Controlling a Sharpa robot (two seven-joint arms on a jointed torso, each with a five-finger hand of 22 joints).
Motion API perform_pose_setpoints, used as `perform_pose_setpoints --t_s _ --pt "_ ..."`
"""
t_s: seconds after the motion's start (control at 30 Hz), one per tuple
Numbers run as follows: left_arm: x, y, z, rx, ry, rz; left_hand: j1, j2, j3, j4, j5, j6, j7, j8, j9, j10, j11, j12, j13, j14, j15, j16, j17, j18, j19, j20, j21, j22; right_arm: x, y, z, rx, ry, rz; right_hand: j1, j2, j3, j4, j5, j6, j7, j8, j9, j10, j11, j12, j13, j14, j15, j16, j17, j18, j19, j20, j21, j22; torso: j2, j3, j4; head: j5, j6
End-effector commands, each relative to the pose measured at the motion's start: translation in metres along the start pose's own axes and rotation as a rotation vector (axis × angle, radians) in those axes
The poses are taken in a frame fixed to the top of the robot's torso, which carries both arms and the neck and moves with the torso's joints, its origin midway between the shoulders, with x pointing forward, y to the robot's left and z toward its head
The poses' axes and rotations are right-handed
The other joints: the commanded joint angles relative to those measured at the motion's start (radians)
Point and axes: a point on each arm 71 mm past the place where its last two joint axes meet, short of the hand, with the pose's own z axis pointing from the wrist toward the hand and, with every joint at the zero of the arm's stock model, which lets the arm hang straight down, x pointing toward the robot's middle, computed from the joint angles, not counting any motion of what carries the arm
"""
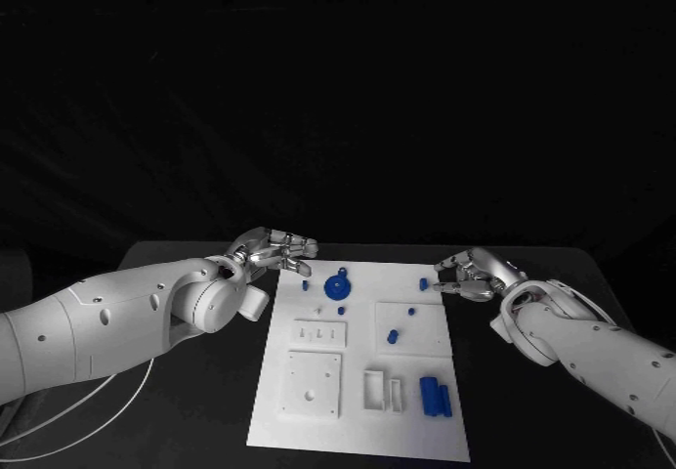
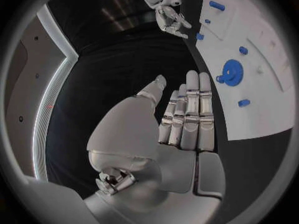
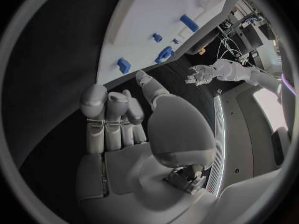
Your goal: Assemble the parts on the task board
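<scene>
Task board (image 1: 359, 391) on black table (image 1: 184, 410)

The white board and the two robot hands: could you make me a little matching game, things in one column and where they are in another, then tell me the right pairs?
Things
1. blue gear
2. pair of blue bars
3. left hand
4. right hand

Places
A. at the far right edge of the task board, beside a small blue part
B. on the near right part of the board
C. on the far part of the board, left of its middle
D. at the far left corner of the board

Pairs: 1-C, 2-B, 3-D, 4-A
</scene>
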Motion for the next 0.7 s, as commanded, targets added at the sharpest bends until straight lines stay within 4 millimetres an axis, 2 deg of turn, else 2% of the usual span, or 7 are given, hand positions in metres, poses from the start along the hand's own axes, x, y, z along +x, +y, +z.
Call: perform_pose_setpoints --t_s 0.03,0.2,0.27,0.37,0.57,0.7 --pt "0.004 0.000 0.001 0.014 0.028 -0.012 -0.002 0.003 -0.002 -0.005 -0.003 0.000 0.006 -0.006 0.001 -0.009 0.001 -0.005 0.000 -0.007 0.001 0.003 0.000 -0.005 -0.006 0.002 0.003 0.001 0.004 -0.001 0.001 -0.015 -0.008 0.016 0.004 0.000 -0.004 -0.004 0.003 -0.006 -0.002 -0.002 -0.001 -0.002 -0.001 0.005 0.005 0.002 0.005 -0.001 0.004 0.001 0.057 0.008 -0.004 0.017 0.001 0.0038 0.0031 -0.001 -0.005" --pt "0.005 0.002 0.001 0.009 0.032 -0.012 0.004 0.007 -0.004 -0.012 -0.001 0.000 0.006 -0.006 0.000 -0.011 0.002 -0.005 0.000 -0.007 0.001 0.003 0.000 -0.004 -0.007 0.002 0.006 0.003 0.012 -0.010 0.004 0.019 -0.015 0.007 0.011 0.003 -0.006 -0.011 0.002 -0.011 -0.001 -0.002 -0.001 -0.005 -0.001 0.005 0.005 0.001 0.005 0.000 0.006 0.002 0.057 0.008 -0.006 0.019 0.004 0.0066 0.0096 -0.007 -0.007" --pt "0.005 0.002 0.001 0.008 0.033 -0.012 0.004 0.007 -0.004 -0.013 -0.001 0.000 0.007 -0.006 0.000 -0.012 0.002 -0.005 0.000 -0.007 0.001 0.003 0.000 -0.004 -0.008 0.002 0.007 0.003 0.013 -0.012 0.004 0.026 -0.015 0.003 0.015 0.004 0.014 -0.025 -0.007 -0.012 0.000 -0.002 -0.001 -0.007 -0.001 0.002 0.005 0.001 0.005 -0.002 0.006 0.002 0.056 0.008 -0.008 0.021 0.005 0.0074 0.0113 -0.008 -0.006" --pt "0.005 0.002 0.001 0.006 0.033 -0.011 0.005 0.008 -0.004 -0.015 0.000 -0.002 0.007 -0.006 0.000 -0.013 0.003 -0.005 0.000 -0.007 0.001 0.002 -0.001 -0.003 -0.009 0.002 0.009 0.005 0.016 -0.016 0.005 0.037 -0.008 -0.004 0.017 0.002 0.019 -0.030 -0.006 -0.015 0.001 -0.003 -0.001 -0.009 -0.001 0.000 0.003 0.001 0.007 -0.004 0.005 0.002 0.056 0.010 -0.009 0.021 0.007 0.0075 0.0125 -0.010 -0.006" --pt "0.006 0.003 0.002 0.003 0.035 -0.010 0.006 0.009 -0.004 -0.019 -0.001 -0.003 0.008 -0.006 0.000 -0.014 0.003 -0.005 0.000 -0.008 0.001 0.002 -0.001 -0.003 -0.011 0.002 0.012 0.007 0.020 -0.021 0.005 0.047 0.014 -0.012 0.036 -0.003 0.027 -0.048 0.000 -0.023 0.003 -0.002 -0.001 -0.012 0.000 -0.004 0.001 0.000 0.007 -0.006 0.005 0.002 0.055 0.010 -0.011 0.025 0.005 0.0049 0.0127 -0.013 -0.008" --pt "0.005 0.003 0.002 0.002 0.033 -0.007 0.004 0.009 -0.005 -0.019 -0.001 -0.003 0.008 -0.006 0.000 -0.014 0.003 -0.005 0.000 -0.008 0.002 0.002 -0.001 -0.003 -0.012 0.002 0.012 0.008 0.021 -0.021 0.006 0.048 0.023 -0.015 0.044 -0.003 0.037 -0.059 0.002 -0.026 0.004 -0.002 -0.001 -0.014 0.000 -0.006 0.000 -0.001 0.006 -0.008 0.006 0.003 0.055 0.009 -0.015 0.026 0.005 0.0043 0.0122 -0.015 -0.004"
